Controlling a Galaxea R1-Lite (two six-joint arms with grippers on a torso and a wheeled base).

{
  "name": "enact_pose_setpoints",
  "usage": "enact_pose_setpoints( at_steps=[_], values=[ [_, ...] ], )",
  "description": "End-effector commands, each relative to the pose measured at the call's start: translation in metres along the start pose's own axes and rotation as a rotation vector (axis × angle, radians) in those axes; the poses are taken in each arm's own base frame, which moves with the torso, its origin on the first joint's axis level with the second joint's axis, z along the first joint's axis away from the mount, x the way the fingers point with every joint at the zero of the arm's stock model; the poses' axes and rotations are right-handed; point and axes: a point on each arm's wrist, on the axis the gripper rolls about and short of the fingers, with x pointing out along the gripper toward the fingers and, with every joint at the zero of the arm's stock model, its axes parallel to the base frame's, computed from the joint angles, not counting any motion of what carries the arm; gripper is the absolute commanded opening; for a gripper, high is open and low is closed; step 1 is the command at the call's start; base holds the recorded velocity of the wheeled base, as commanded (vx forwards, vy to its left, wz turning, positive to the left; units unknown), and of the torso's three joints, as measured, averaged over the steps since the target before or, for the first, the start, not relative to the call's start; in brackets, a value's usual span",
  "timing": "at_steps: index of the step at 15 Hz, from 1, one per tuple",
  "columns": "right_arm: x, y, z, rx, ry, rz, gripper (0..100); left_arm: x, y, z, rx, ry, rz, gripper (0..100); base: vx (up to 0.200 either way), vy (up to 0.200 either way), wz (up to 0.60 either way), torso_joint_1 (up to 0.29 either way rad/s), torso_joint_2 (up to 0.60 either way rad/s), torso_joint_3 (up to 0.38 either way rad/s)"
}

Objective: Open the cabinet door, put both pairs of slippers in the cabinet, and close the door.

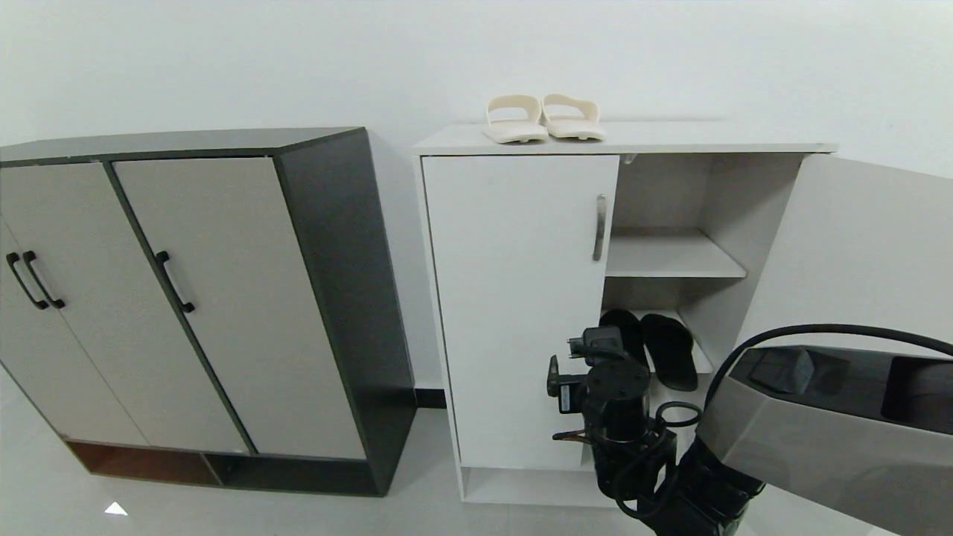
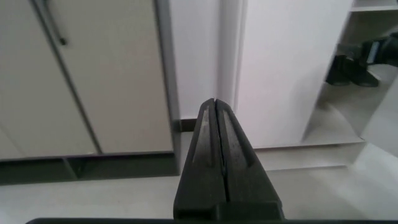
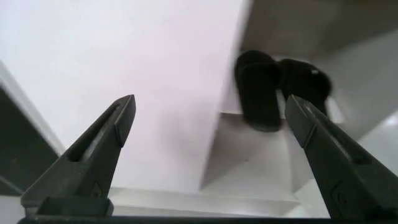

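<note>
Cabinet door [image 1: 856, 253] swung wide for access. Black slippers [image 1: 659, 350] on lower shelf [image 1: 704, 363]; right pincer [image 3: 210, 102] spread, empty, just before them. Cream slippers [image 1: 543, 119] on cabinet top [image 1: 670, 138], not yet stowed. Left pincer [image 2: 215, 106] clamped together, empty.

The right tool [image 3: 210, 99] holds nothing, and its two dark fingers [image 3: 99, 149] are spread wide apart. Beyond it, a pair of black slippers [image 3: 273, 87] lies side by side on a shelf [image 3: 249, 142] inside the white cabinet [image 3: 249, 180], their near ends jutting a little past the shelf's front edge. The cabinet's closed white door [image 3: 143, 56] stands just beside the slippers.
</note>
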Motion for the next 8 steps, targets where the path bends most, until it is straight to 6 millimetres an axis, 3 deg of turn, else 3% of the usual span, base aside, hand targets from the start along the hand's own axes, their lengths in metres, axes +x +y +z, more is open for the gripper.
enact_pose_setpoints(
  at_steps=[1,2,8],
  values=[
    [-0.0001,-0.0001,0.0002,0.004,-0.003,0.001,100,0.0001,0.0,0.0001,0.0,0.001,0.002,0,0.0,0.2,0.0,0.007,0.0,0.002],
    [-0.0001,-0.0001,0.0004,0.005,-0.004,0.001,100,0.0001,0.0,0.0001,0.0,0.001,0.002,0,0.0,0.2,0.0,0.002,0.01,0.002],
    [-0.0052,-0.01,-0.0064,-0.018,0.019,0.068,100,0.0001,0.0,0.0001,0.0,0.001,0.002,0,0.0,0.0,0.0,0.0,0.0,0.0]
  ],
)
